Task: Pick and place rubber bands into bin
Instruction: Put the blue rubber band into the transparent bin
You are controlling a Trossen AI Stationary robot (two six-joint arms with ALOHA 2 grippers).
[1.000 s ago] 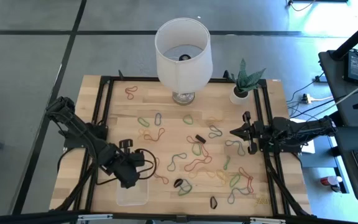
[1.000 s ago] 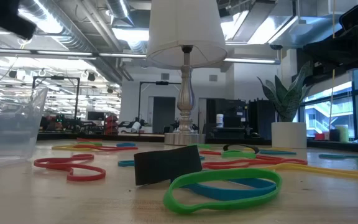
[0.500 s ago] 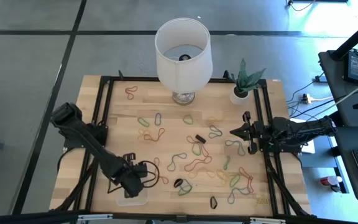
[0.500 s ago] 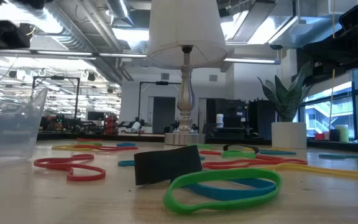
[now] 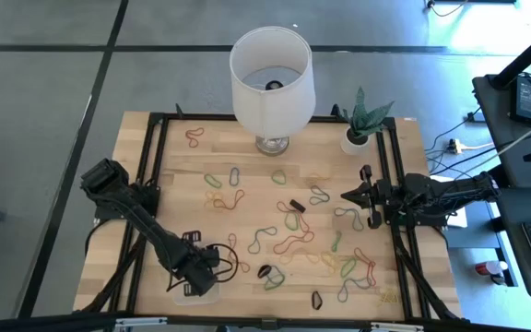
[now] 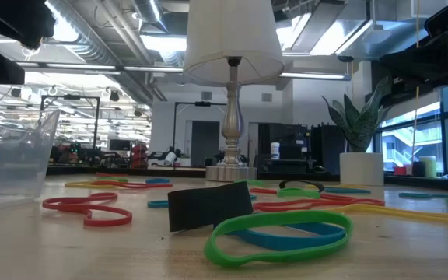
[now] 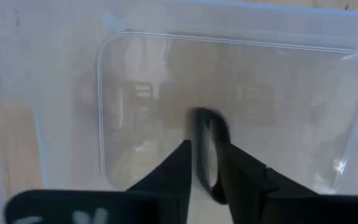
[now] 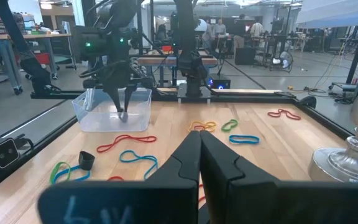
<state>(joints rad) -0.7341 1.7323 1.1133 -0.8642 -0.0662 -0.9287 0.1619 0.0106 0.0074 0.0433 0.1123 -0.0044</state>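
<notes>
The clear plastic bin (image 5: 212, 297) sits near the table's front edge on the left, and also shows in the low view (image 6: 14, 155) and the right wrist view (image 8: 143, 106). My left gripper (image 5: 194, 277) points down into it, its fingers (image 7: 207, 149) apart with a black rubber band (image 7: 205, 134) between them over the bin's floor (image 7: 278, 99). Several coloured rubber bands (image 5: 289, 244) lie flat on the wood, among them a green one (image 6: 278, 233). My right gripper (image 5: 347, 195) waits shut and level at the table's right side (image 8: 199, 140). My left gripper has the black band's loop (image 7: 213, 186) hanging between its parted fingers, which point down from above into the bin. The band is blurred, and I cannot tell whether either finger touches it.
A white-shaded lamp (image 5: 270, 78) and a potted plant (image 5: 356, 138) stand at the table's far edge. A broad black band (image 6: 208, 206) stands on edge mid-table. Black frame rails (image 5: 150, 184) run along the left and right sides.
My left gripper has gone down and toward the table's near edge, coming to stand over and in the bin. My right arm has kept still.
</notes>
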